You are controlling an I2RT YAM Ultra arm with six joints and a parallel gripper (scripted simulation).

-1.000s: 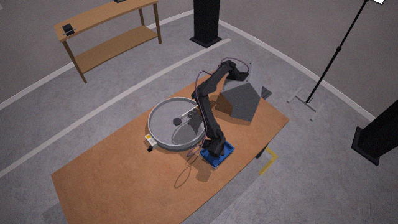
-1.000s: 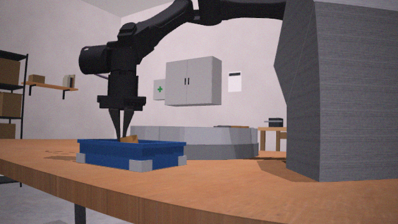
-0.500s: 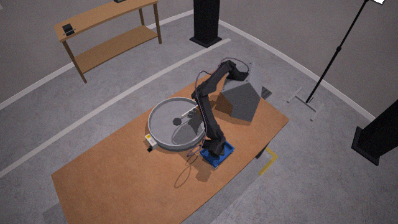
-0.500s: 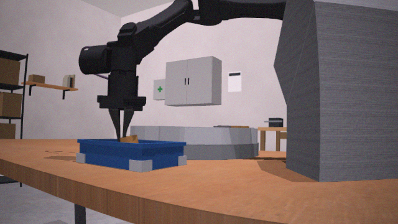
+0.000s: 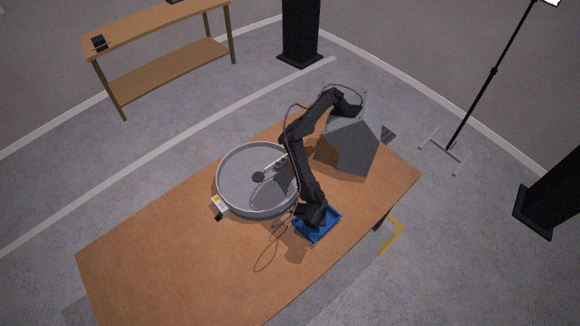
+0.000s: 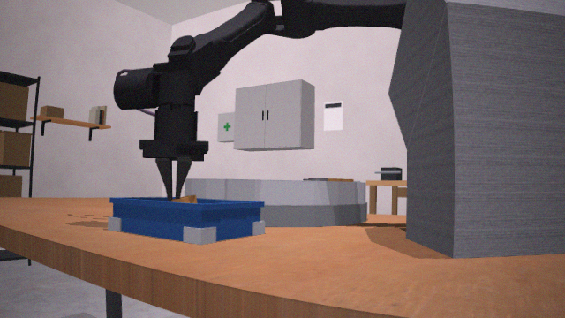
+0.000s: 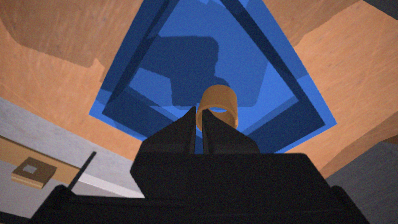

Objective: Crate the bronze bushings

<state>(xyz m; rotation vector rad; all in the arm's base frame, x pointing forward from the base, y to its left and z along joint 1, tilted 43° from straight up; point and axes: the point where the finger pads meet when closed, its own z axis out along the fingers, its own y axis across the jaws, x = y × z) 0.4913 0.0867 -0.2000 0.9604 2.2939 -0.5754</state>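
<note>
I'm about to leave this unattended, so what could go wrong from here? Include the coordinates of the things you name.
The black tool [image 5: 313, 221] [image 6: 175, 199] [image 7: 199, 111] pinches the orange-brown bronze bushing [image 6: 190, 199] [image 7: 219, 95] by its wall, so it might swivel or slip. It also hangs tilted near a side of the blue rectangular crate [image 5: 328, 224] [image 6: 154, 221] [image 7: 312, 95]; on release it could tip or roll.

Wall cabinet [image 6: 274, 116]: grey, two doors. Wooden workbench [image 5: 154, 27]: one lower shelf. Floor [image 5: 149, 131]: grey, white stripe [image 5: 181, 136].
</note>
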